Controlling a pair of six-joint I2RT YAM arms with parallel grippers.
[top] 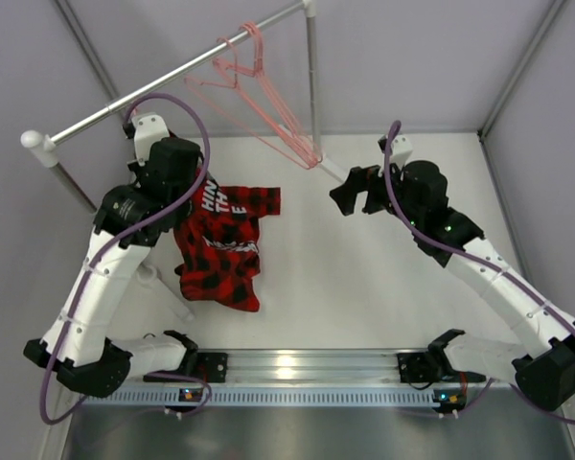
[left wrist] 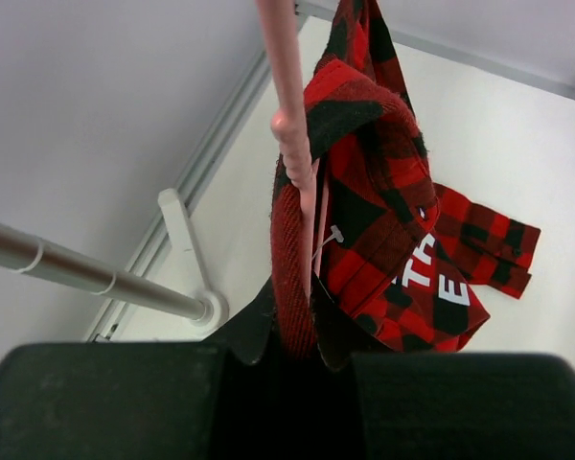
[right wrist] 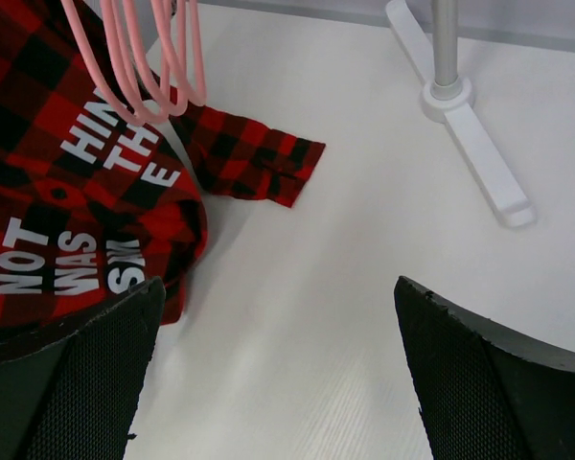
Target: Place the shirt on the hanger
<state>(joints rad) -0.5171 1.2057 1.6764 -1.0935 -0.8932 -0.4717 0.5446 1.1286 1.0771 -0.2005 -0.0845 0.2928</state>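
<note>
We see the left claw (left wrist: 292, 335), tips buried in cloth, gripping a lifted fold of the red-and-black plaid fabric shirt (top: 220, 244) trailing onto the white tabletop (top: 364, 287), the right claw (top: 355, 201) gaping wide near pink wire hangers (top: 259, 96).

My left gripper (left wrist: 292, 337) points mostly sideways, jaws clamped on the shirt (left wrist: 383, 220); my right gripper (top: 356, 196) hovers, jaws spread wide.
</note>
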